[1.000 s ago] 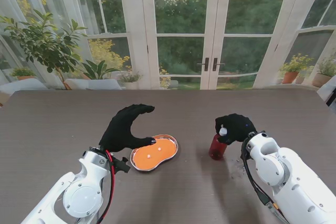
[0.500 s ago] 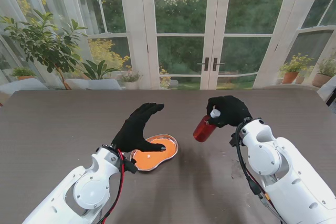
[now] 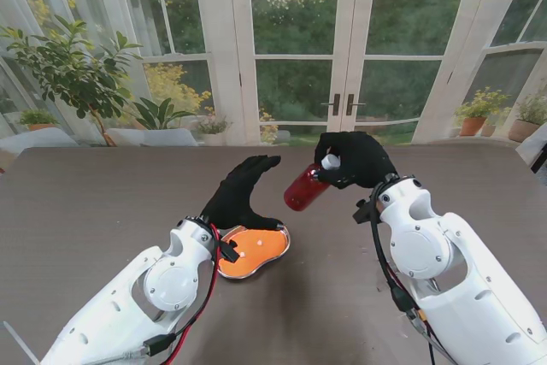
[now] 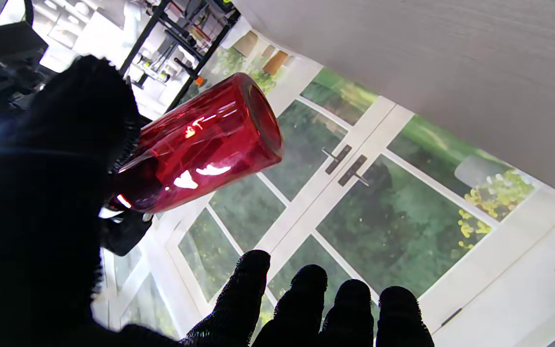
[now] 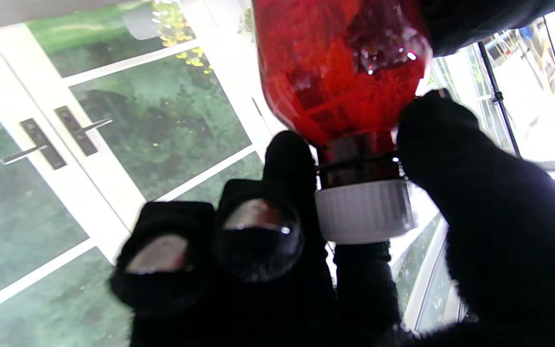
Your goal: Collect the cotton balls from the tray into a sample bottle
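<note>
My right hand [image 3: 359, 160] is shut on the neck of the red sample bottle [image 3: 305, 186], held in the air and tilted with its base toward my left. The bottle [image 5: 342, 62] carries a white screw cap [image 5: 364, 212] between my fingers. My left hand [image 3: 244, 194] is open, fingers spread, raised above the far end of the orange kidney-shaped tray [image 3: 256, 251]. In the left wrist view the bottle [image 4: 200, 144] hangs close to my thumb without touching it. Two small white cotton balls show in the tray; the left wrist hides part of the tray.
The brown table [image 3: 85, 203] stretches wide around the tray. Glass doors [image 3: 342, 57] and potted plants [image 3: 77, 74] stand beyond its far edge.
My right hand lifted the bottle off the table and carried it left and away from me, tilting it. My left hand sank a little and moved farther out over the tray toward the bottle.
</note>
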